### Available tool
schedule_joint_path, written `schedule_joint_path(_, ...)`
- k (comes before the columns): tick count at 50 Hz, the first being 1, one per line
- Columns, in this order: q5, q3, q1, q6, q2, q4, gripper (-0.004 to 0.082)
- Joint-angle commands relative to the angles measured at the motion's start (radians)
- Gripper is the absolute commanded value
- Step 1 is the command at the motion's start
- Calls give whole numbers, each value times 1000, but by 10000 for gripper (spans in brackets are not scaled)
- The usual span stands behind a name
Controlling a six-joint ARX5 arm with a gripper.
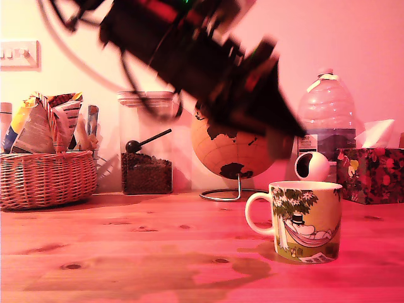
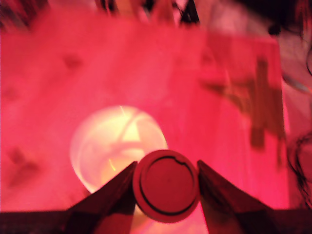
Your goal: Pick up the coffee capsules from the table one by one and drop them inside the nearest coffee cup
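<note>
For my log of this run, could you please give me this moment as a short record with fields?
arm: raised above the table, blurred in the exterior view
pincer: shut on a capsule, its round face toward the wrist camera
mug: upright on the table, at the exterior view's right, handle toward that view's left
mug opening: seen from above in the wrist view, behind the capsule
capsules on table: none visible
background: basket, jar, globe, bottle
</note>
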State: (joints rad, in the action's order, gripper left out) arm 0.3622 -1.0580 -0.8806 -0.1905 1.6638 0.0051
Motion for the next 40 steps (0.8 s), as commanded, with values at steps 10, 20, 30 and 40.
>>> schedule_joint_path(10, -13, -81, 7, -18, 50, -100, 197)
schedule_joint_path(20, -24, -165, 7, -20, 95, -180, 197)
schedule_joint_path(30, -31, -266, 7, -29, 153, -277, 198)
schedule_joint_path(40, -47, -384, 1, -48, 240, -384, 198)
